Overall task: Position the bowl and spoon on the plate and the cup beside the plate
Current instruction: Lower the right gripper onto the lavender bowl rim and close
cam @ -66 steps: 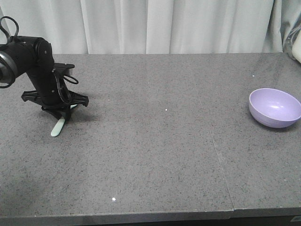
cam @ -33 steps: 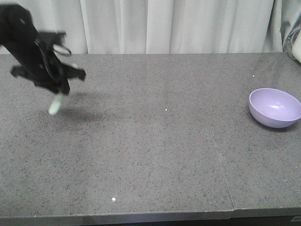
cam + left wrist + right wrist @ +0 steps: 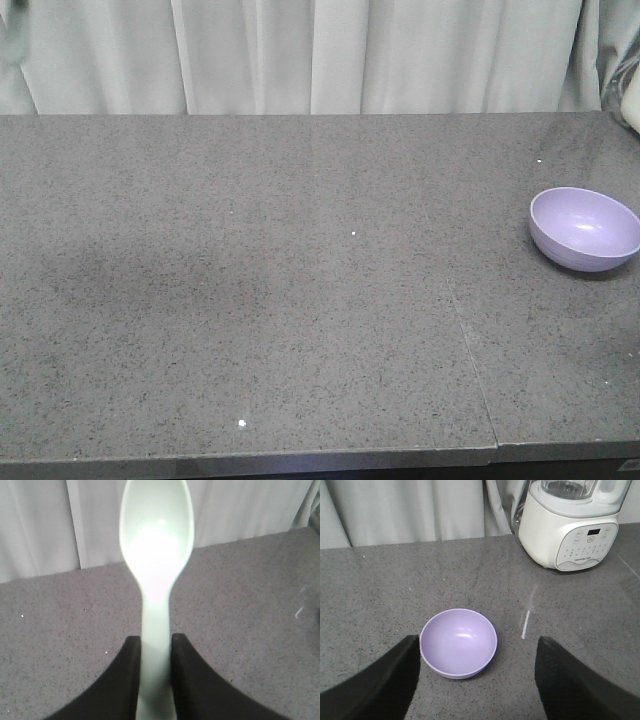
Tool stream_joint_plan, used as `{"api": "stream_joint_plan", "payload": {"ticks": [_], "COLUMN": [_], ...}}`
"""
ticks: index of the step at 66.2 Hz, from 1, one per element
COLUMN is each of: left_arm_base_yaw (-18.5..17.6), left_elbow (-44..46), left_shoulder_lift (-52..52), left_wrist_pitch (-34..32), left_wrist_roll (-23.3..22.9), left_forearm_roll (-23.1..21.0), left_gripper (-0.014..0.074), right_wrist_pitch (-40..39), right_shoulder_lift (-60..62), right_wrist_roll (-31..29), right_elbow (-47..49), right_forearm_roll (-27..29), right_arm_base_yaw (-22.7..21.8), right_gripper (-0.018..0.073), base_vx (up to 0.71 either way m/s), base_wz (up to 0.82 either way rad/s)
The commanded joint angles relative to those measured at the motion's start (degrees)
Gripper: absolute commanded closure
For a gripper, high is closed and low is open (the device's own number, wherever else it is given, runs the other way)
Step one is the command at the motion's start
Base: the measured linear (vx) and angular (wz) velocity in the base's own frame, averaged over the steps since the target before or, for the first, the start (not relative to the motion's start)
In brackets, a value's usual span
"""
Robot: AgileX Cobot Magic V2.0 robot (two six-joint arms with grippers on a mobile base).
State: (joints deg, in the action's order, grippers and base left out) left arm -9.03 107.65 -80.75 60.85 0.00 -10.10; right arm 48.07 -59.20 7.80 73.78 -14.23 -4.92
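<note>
Since a second ago the left gripper and the spoon have risen almost out of the exterior front-facing view. They were low over the left side of the table, and now only a faint shadow is lying on that spot. In this view the bowl is sitting upright on the table near its right edge, and a pale curtain is hanging behind.

From the left wrist view, the left gripper is clenching the spoon's handle between its two black fingers. The spoon is standing lengthwise away from the camera, and its oval head is pointing up toward the curtain. It is hanging above the grey table without touching it.

From the right wrist view, the right gripper is hovering with its jaws spread wide and holding nothing. The bowl is resting on the table between its fingers, just beside the left finger and farther from the right one. A white appliance is standing behind, well apart from the bowl.
</note>
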Motion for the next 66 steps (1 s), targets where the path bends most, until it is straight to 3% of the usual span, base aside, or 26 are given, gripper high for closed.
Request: {"api": "stream_joint_plan", "payload": {"ticks": [1,7,10,23,35,52,66], "left_arm_base_yaw": [-0.25,-0.25,-0.25,-0.25,-0.25,-0.25,-0.25], "left_elbow": [1.52,1.52,1.52,1.52,1.52,1.52,1.52], "left_shoulder_lift": [4.61,6.36,7.04,7.66,7.55,7.61,7.61], "left_wrist_pitch": [-3.55,-3.29,-3.23,-1.32,0.0,-0.02,0.33], "left_wrist_roll": [0.0,-0.31,0.0,-0.31,-0.31,-0.31,-0.31], "left_forearm_roll": [-1.06,-1.11,-1.11,-1.11,-1.11,-1.11,-1.11], "left_gripper": [0.0604,0.0604,0.0604,0.0604,0.0604,0.0604,0.0603], "right_wrist_pitch": [-2.23,-1.46,-1.34,0.95,2.38,-2.13,-5.49], "right_shoulder_lift": [-4.95,-10.14,-13.0,-25.2,-34.06,-41.84,-46.82], "right_wrist_roll": [0.49,-1.43,-3.36,-17.93,-29.97,-34.94,-35.99], "right_elbow": [5.3,9.16,10.48,12.6,12.6,12.72,12.72], "right_forearm_roll": [-1.81,1.84,6.3,31.27,45.34,47.63,45.73], "right_arm_base_yaw": [-2.38,-7.67,-10.42,-22.95,-26.12,-24.12,-21.77], "right_gripper": [0.0086,0.0086,0.0086,0.0086,0.0086,0.0086,0.0086], "base_vx": [0.0,0.0,0.0,0.0,0.0,0.0,0.0], "base_wz": [0.0,0.0,0.0,0.0,0.0,0.0,0.0]}}
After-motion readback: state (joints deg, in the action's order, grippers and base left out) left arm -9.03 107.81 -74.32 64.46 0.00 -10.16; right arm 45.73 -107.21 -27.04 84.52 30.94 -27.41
